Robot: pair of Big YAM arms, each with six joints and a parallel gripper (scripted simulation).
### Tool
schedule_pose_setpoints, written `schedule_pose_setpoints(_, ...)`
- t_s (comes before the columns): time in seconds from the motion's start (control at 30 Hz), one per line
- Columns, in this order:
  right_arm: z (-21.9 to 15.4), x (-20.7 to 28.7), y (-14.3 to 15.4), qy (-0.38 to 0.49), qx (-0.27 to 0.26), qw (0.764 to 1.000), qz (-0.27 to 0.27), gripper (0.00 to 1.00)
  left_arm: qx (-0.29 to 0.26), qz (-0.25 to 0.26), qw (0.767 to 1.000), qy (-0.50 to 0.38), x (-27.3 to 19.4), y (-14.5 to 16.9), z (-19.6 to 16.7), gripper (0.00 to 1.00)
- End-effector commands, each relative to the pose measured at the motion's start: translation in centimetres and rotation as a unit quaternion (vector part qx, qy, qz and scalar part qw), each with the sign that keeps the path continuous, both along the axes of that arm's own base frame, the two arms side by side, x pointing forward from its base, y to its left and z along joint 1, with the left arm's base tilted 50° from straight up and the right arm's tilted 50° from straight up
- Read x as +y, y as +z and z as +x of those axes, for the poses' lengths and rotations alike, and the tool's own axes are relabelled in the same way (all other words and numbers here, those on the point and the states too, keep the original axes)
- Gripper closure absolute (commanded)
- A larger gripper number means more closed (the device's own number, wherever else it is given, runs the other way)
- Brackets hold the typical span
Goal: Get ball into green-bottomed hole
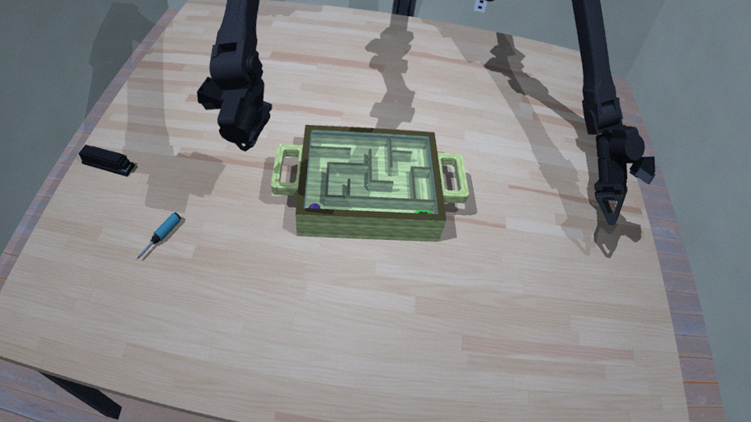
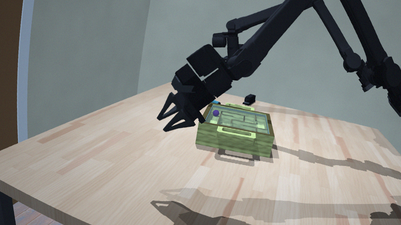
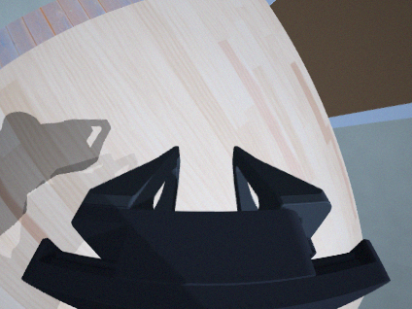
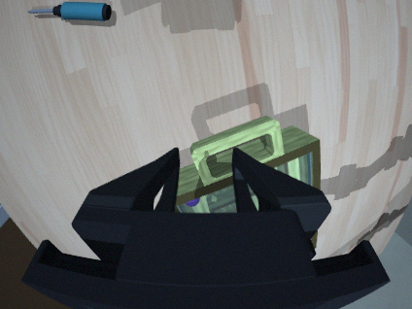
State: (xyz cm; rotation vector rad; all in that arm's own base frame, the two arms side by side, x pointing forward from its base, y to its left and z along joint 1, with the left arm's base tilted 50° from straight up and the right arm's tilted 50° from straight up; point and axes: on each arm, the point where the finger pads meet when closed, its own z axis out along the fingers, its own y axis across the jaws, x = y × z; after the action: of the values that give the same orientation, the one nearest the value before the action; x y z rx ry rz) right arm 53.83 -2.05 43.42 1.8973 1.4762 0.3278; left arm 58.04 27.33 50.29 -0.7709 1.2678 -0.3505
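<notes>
The green board (image 1: 368, 230) (image 2: 233, 144) lies flat on the table under a clear lid. The purple ball (image 1: 313, 207) (image 2: 215, 112) (image 4: 192, 202) is inside, in its front left corner in the top view. The green-bottomed hole (image 1: 422, 213) is at its front right, partly hidden by the rim. My left gripper (image 1: 611, 221) (image 2: 161, 125) (image 3: 206, 154) is partly open and empty, above the table to the right. My right gripper (image 1: 243, 145) (image 4: 205, 154) is partly open and empty, left of and above the left handle (image 1: 277, 170) (image 4: 238, 138); the other handle (image 1: 463, 178) is free.
A blue screwdriver (image 1: 166, 227) (image 4: 84, 11) lies in front left of the board in the top view. A black object (image 1: 106, 160) (image 2: 249, 99) lies near the table's left edge. Inner maze walls divide the board's floor.
</notes>
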Motion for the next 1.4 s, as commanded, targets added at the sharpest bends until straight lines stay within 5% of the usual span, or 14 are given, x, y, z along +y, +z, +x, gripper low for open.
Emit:
schedule_pose_setpoints(0.0,-1.1,-0.6,2.9,0.049,-0.021,0.998,-0.033,0.59,0.014,0.023,1.0,-0.009,-2.9,1.1,0.1,0.59)
schedule_pose_setpoints(0.2,-0.8,-0.5,2.4,0.073,-0.015,0.996,-0.05,0.59,0.027,0.028,0.999,-0.009,-4.0,0.6,0.0,0.59)
schedule_pose_setpoints(0.27,-0.7,-0.5,2.3,0.081,-0.012,0.995,-0.056,0.59,0.012,0.035,0.999,-0.002,-3.4,2.8,-0.3,0.59)
schedule_pose_setpoints(0.43,-0.4,-0.4,1.8,0.112,-0.006,0.991,-0.079,0.59,0.054,0.034,0.998,-0.014,-5.5,-1.0,0.5,0.59)
schedule_pose_setpoints(1.37,1.1,0.4,-0.3,0.245,0.021,0.952,-0.184,0.59,0.13,0.069,0.989,-0.025,-10.1,-4.0,2.1,0.59)
